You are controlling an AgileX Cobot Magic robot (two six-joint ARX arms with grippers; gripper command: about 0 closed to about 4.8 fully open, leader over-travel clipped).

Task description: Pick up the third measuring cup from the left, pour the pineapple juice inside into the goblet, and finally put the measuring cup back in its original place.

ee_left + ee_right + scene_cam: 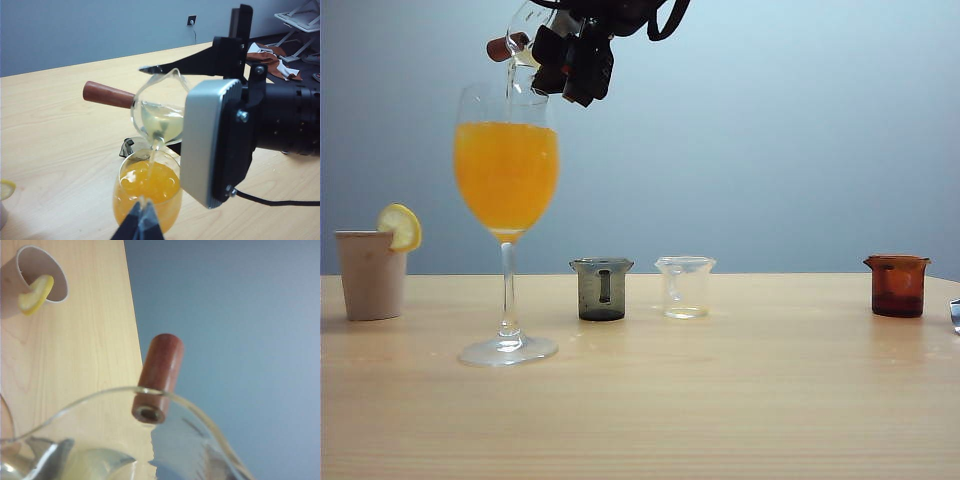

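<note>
Measuring cup (530, 35) with the reddish-brown handle is up in the air, tipped hard over the goblet (507, 170), held by the right gripper (165, 107), which reaches in from the top across to the left side. Its fingers are clamped on the cup's clear wall, one black finger (185, 65) over the rim. A thin stream of pale pineapple juice (159, 125) runs from the lip into the goblet, which already holds orange drink.

Count on the worktop (720, 400): one goblet, three small cups in a row (a grey cup (601, 288), a clear cup (685, 286), an amber cup (897, 285) far right), plus one beige cup (370, 273) with a lemon slice at far left.

Left gripper (141, 225) hangs near the goblet, fingers together, holding nothing.
</note>
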